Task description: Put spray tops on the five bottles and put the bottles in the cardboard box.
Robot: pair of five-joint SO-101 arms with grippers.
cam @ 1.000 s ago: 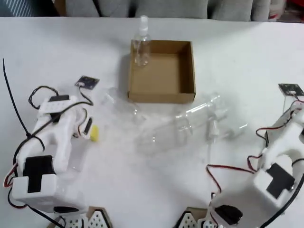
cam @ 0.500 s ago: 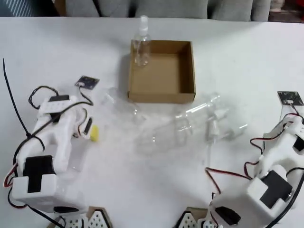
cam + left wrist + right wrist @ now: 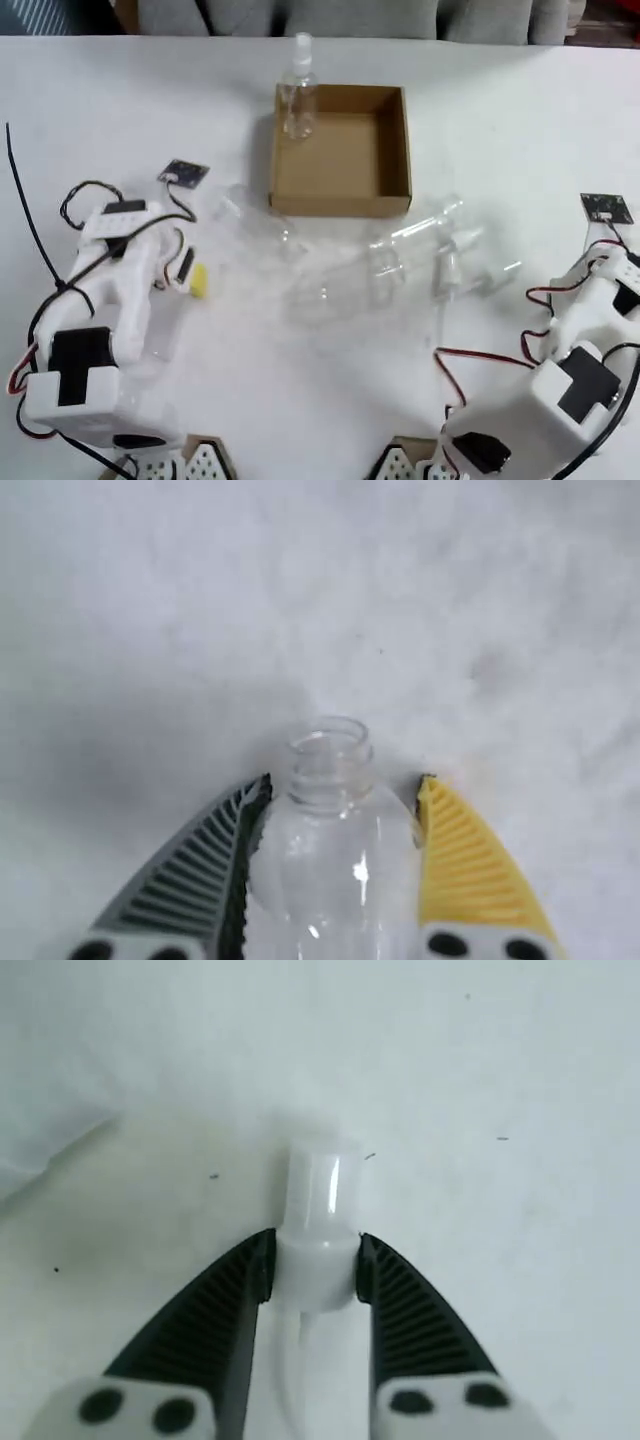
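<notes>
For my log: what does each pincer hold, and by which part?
The left pincer grips an uncapped bottle at its shoulder, below the neck. The right pincer grips a spray top by its white collar, under the clear cap.

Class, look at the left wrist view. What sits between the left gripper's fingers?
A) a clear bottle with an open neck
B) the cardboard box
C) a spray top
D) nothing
A: the left gripper is closed on a clear bottle whose neck has no top on it.

Capped clear bottle (image 3: 298, 100) upright in cardboard box (image 3: 340, 205) corner; uncapped bottles (image 3: 345, 280), spray tops (image 3: 455, 262) lying before box.
</notes>
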